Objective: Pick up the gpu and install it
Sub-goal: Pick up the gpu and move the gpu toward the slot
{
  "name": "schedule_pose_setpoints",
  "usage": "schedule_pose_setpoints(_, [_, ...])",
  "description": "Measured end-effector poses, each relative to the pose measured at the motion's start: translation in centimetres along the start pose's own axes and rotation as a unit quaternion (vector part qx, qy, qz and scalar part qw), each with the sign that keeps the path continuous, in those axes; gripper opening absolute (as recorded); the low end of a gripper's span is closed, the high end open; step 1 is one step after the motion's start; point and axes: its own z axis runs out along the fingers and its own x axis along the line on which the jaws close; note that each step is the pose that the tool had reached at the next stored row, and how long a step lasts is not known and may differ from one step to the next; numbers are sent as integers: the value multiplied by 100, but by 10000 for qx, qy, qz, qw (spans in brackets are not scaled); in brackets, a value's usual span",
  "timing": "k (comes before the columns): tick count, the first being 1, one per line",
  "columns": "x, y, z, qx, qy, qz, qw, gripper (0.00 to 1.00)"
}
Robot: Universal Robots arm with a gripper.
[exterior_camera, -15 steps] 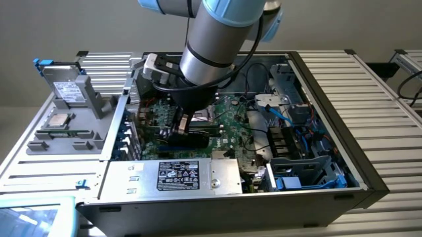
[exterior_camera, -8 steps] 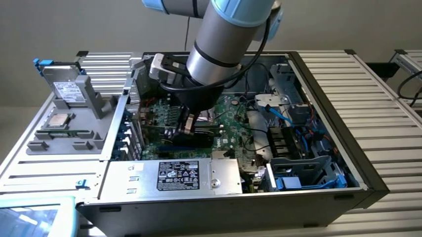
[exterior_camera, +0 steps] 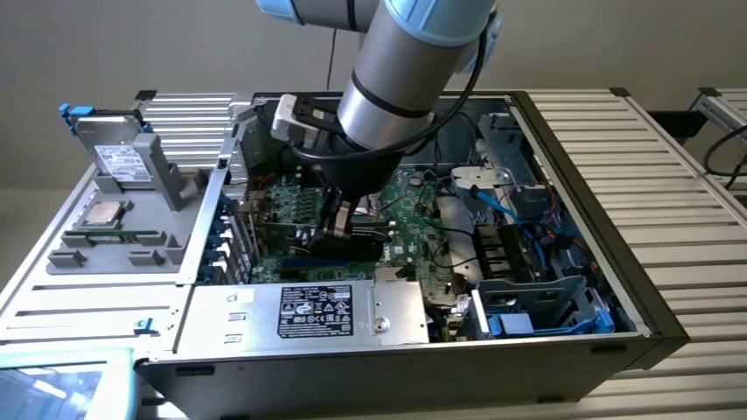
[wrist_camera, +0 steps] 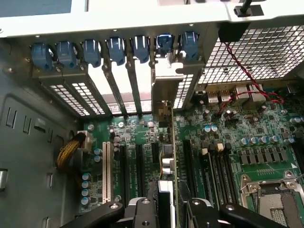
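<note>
In the wrist view, the gripper is about a third open. Its two fingers press on both sides of the gpu, so it has hold of it. The gpu stands on its thin edge, right between the fingers. It goes straight out ahead of the gripper, over the green motherboard. Its far end has a shiny metal plate. That plate is at the back wall of the case, under a row of blue clips. A white slot lies on one side of the gripper. Yellow wires are further out on that same side. On the other side of the gripper, at the back wall, there is a metal mesh with thin red wires.

In the exterior view, the big grey arm reaches down into the open computer case. The gripper is low inside, close to the motherboard. A silver box with a black label is near the gripper, at the case's front edge. A grey tray lies well away from the gripper, outside the case.
</note>
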Motion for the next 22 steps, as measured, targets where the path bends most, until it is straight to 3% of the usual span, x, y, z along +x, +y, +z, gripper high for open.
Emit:
schedule_pose_setpoints(5, [0,5,-11,-1,1,1,10000,28])
schedule_pose_setpoints(9, [-7,51,-141,-11,1,1,10000,28])
schedule_pose_setpoints(13, [-11,46,-148,-10,8,-2,10000,28])
schedule_pose_setpoints(20, [-41,44,-150,-1,133,-76,9999,28])
schedule_pose_setpoints(22, [-60,46,-150,2,148,-111,9998,28])
